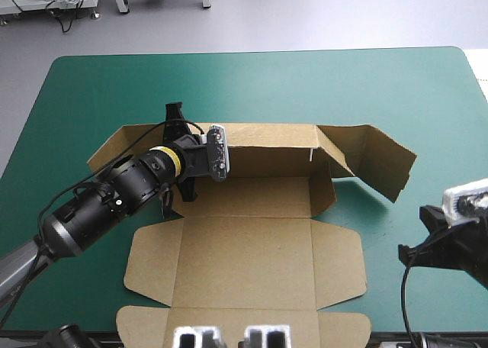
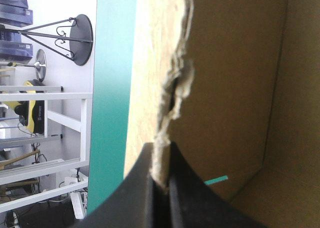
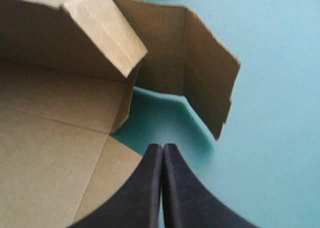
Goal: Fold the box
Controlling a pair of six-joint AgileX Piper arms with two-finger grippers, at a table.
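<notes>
Plain brown box (image 1: 252, 249) on a solid teal-green cover (image 1: 91, 88), left gripper (image 2: 160, 148) and right gripper (image 3: 162, 149) both black, plus a yellow band (image 1: 169, 159) on the left wrist.

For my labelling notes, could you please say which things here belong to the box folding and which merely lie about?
In the job: the box, the left gripper shut on its wall, the right gripper shut beside it.
Not in the job: the teal-green cover.

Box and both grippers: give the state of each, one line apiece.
box: partly folded, far wall raised, right flap standing, near panels flat.
left gripper: jaws shut on the box's far wall.
right gripper: jaws shut, holding nothing, beside the box's right flap.
</notes>
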